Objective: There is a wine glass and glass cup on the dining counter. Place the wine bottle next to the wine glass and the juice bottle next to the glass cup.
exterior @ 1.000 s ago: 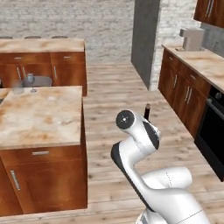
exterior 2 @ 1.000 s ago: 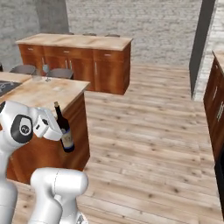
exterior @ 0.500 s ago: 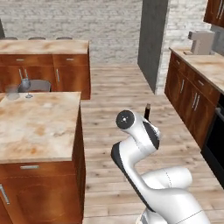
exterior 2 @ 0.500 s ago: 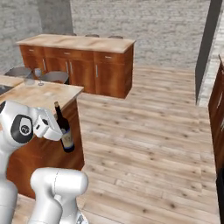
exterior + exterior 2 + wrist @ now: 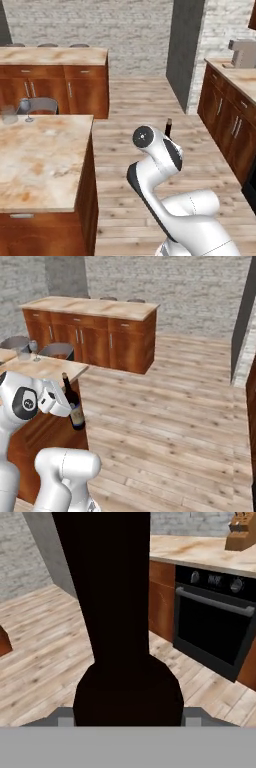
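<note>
Pincer: the gripper (image 5: pixel 64 401) is pinching the wine bottle, its jaws pressing on the bottle's upper body from two sides; in the hand view the grey finger tips are showing at either side of the bottle's dark body.
Wine bottle: the wine bottle (image 5: pixel 73 403) is standing upright in the grip, hanging in the air above the wood floor, its neck rising above the hand and its tan label sitting just beside the white hand. In the left base view only its dark neck top (image 5: pixel 168 128) is peeking up behind the arm's wrist. In the hand view its black neck (image 5: pixel 115 612) is rising straight out from between the jaws.
Dining counter: the dining counter (image 5: pixel 42 160) is lying to the pincer's left, near but apart from the bottle; in the right base view its corner (image 5: pixel 55 368) is sitting just behind the bottle's neck.
Wine glass: the wine glass (image 5: pixel 27 109) is standing at the counter's far end, well apart from the pincer, ahead and to its left; the right base view is showing it too (image 5: pixel 34 349).
Glass cup: the glass cup (image 5: pixel 8 114) is standing just beside the wine glass, on the side farther from the pincer (image 5: pixel 22 352).
Juice bottle: cannot tell where it is.
Oven: a black oven (image 5: pixel 210 624) under a wall counter is facing the hand camera beyond the bottle.
</note>
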